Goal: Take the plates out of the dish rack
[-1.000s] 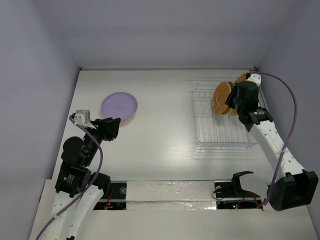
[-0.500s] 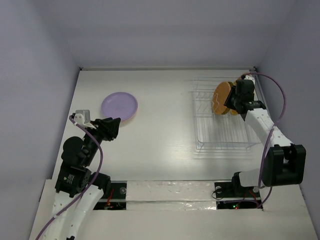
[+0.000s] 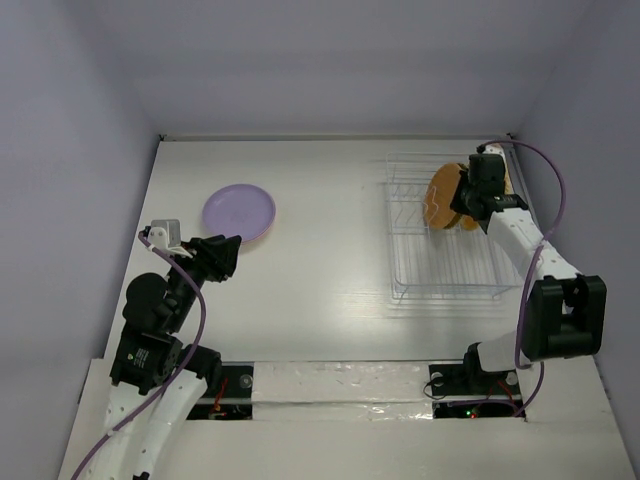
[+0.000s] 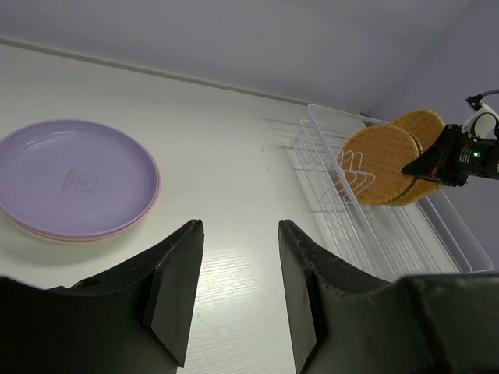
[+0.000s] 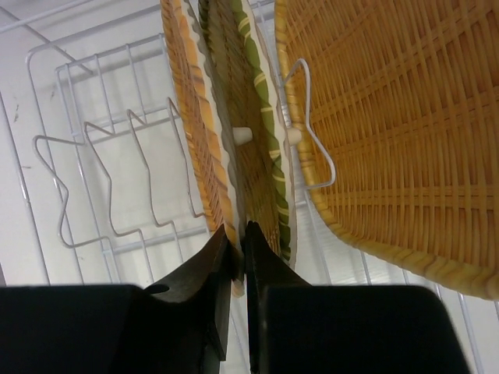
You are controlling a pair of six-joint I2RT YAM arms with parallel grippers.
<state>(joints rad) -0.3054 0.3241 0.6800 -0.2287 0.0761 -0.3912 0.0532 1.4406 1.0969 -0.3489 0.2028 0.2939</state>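
The dish rack of thin white wire stands at the right. Orange-brown plates stand upright at its far end. In the right wrist view my right gripper is shut on the lower rim of the front orange-brown round plate. A green-striped plate stands right behind it, and the squarish orange woven plate is further right. My right gripper also shows in the top view. A lavender plate lies on a stack at the left. My left gripper is open and empty just near of it.
The left wrist view shows the lavender plate lying on a pink one, the rack and its plates to the right. Empty wire dividers fill the rest of the rack. Walls close in the back and sides.
The right arm has folded in towards the rack and its wrist has moved a little further back, still at the front orange-brown plate. The left arm has not moved.
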